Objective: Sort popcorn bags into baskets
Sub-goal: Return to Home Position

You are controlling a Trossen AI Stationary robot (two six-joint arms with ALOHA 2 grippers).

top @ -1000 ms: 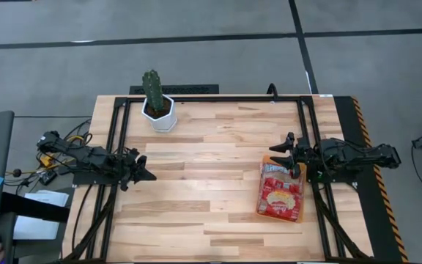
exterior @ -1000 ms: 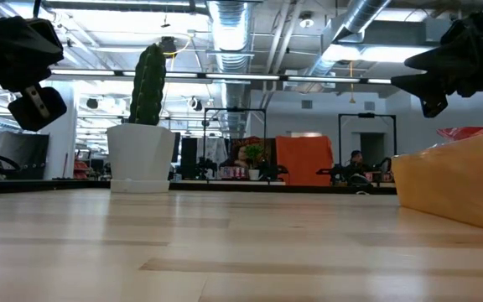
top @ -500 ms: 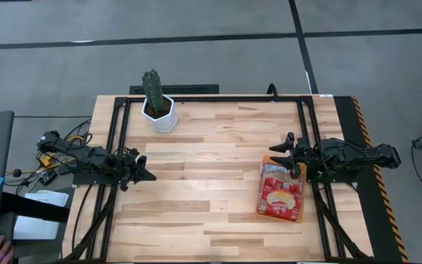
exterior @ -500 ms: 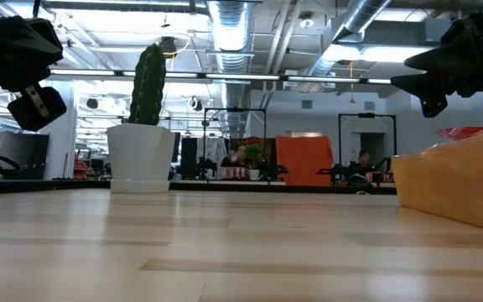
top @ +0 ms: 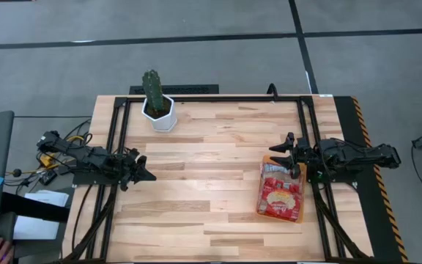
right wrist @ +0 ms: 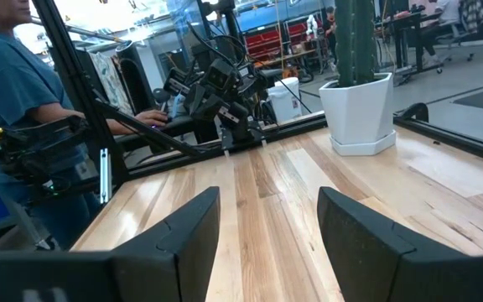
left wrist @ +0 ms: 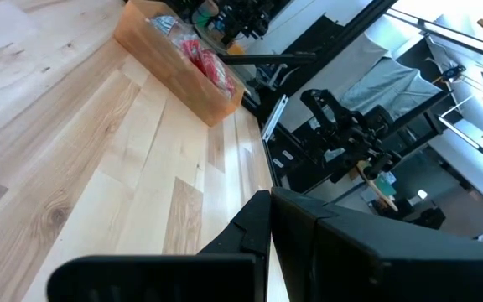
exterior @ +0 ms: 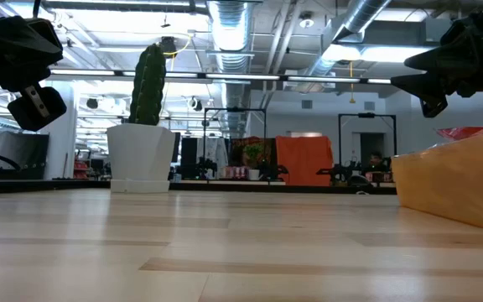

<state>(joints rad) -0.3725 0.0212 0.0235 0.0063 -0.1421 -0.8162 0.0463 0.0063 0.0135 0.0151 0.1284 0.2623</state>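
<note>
Red popcorn bags (top: 280,195) with cream centres lie stacked in the orange basket (top: 261,192), which rests flat on the table at the right; they also show in the left wrist view (left wrist: 205,60). My right gripper (top: 275,155) hovers level just beyond the basket's far end, fingers open and nothing between them (right wrist: 267,235). My left gripper (top: 151,177) hangs over the table's left side, shut and empty (left wrist: 267,220). Both are clear of the tabletop in the low view.
A cactus in a white hexagonal pot (top: 158,110) stands at the far left of the table. Black frame rails (top: 117,147) run along the table's left, right and far edges. A person in a blue shirt (right wrist: 11,75) stands beyond the left edge.
</note>
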